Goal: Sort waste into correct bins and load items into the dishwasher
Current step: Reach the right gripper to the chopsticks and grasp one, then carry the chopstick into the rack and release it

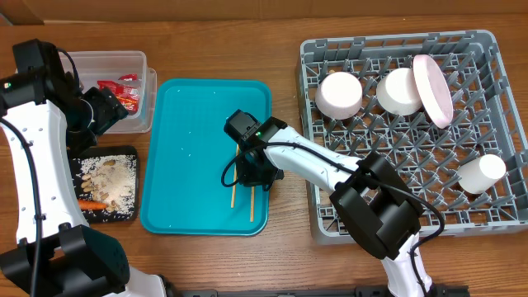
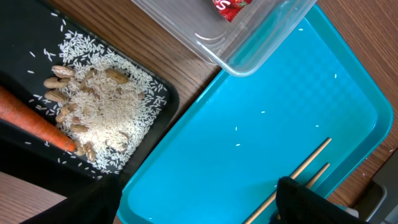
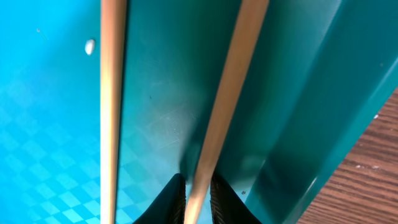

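Lying flat: pale, slim chopsticks [image 3: 231,93].

No text, brand or number could be read. The red snack wrapper [image 2: 229,6] in the clear tub [image 2: 261,43] (at twelve o'clock in the left wrist view) carried white lettering, but it was cropped and too blurred to make out.

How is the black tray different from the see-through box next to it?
The black tray is dark and solid; the clear tub is see-through. The black tray is shallow, while the clear tub has taller walls. The black tray holds rice, nuts and a carrot; the clear tub holds a red wrapper. Both are rectangles, left of the teal tray.
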Motion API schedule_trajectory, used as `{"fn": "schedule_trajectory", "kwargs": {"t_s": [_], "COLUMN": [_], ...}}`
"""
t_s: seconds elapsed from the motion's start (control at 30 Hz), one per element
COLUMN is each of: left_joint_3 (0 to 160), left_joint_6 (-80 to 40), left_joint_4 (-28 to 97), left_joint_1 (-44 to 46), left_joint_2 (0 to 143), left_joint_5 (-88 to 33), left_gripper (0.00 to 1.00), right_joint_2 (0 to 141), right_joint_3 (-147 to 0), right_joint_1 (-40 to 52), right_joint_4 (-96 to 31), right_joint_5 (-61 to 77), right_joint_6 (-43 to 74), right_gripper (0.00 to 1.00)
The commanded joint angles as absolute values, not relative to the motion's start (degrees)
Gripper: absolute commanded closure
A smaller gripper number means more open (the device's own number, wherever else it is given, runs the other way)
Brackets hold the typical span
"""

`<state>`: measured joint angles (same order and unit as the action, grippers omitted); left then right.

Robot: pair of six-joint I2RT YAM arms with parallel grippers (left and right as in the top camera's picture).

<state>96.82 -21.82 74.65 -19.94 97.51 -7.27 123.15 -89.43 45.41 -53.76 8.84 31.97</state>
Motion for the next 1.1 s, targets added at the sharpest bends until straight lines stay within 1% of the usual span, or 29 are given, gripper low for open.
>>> {"fn": "schedule_trajectory", "kwargs": {"t_s": [0.0, 0.07, 0.23, 0.37, 0.53, 0.63, 0.67, 0.8, 0.9, 1.0, 1.03, 1.07], "left_joint_3": [97.45, 97.45, 97.45, 97.45, 97.45, 97.45, 97.45, 97.45, 97.45, 97.45, 97.45, 97.45], "left_joint_6": [-20.32, -20.32, -20.29, -20.32, -20.32, -20.32, -20.34, -20.32, -20.32, -20.32, -20.32, -20.32], "left_joint_4": [74.78, 74.78, 74.78, 74.76, 74.76, 74.76, 74.74, 74.78, 74.76, 74.76, 74.76, 74.74], "left_joint_1": [-19.84, -19.84, -19.84, -19.84, -19.84, -19.84, -19.84, -19.84, -19.84, -19.84, -19.84, -19.84], "left_joint_2": [97.82, 97.82, 97.82, 97.82, 97.82, 97.82, 97.82, 97.82, 97.82, 97.82, 97.82, 97.82], "left_joint_5": [-6.98, -6.98, -6.85, -6.87, -6.87, -6.87, -6.9, -6.9, -6.9, -6.9, -6.87, -6.9], "left_gripper": [0.19, 0.18, 0.18, 0.18, 0.18, 0.18, 0.18, 0.18, 0.18, 0.18, 0.18, 0.18], "right_joint_2": [124.33, 124.33, 123.42, 119.61, 113.21, 111.15, 111.28, 111.37, 111.37, 111.39, 111.37, 111.15], "right_joint_3": [-89.65, -89.65, -92.05, -98.98, -106.1, -106.15, -105.95, -100.62, -96.16, -91.9, -91.79, -92.05], "right_joint_1": [45.36, 45.36, 44.82, 42.28, 37.08, 32.47, 29.47, 23.81, 23.11, 23.18, 23.18, 23.18], "right_joint_4": [-53.15, -53.17, -55.77, -62.37, -70.98, -74.43, -77.14, -78.26, -77.1, -75.68, -75.81, -76.07], "right_joint_5": [6.98, 6.87, 7.07, 6.42, 1.48, 0.67, 0.64, 0.75, 3.05, 3.07, 3.07, 3.07], "right_joint_6": [33.82, 35.14, 35.66, 30.11, 23.46, 20.01, 18.24, 15.68, 13.02, 13.08, 13.26, 13.23], "right_gripper": [0.86, 0.96, 0.96, 0.96, 0.96, 0.96, 0.96, 0.96, 0.96, 0.96, 0.89, 0.86]}}
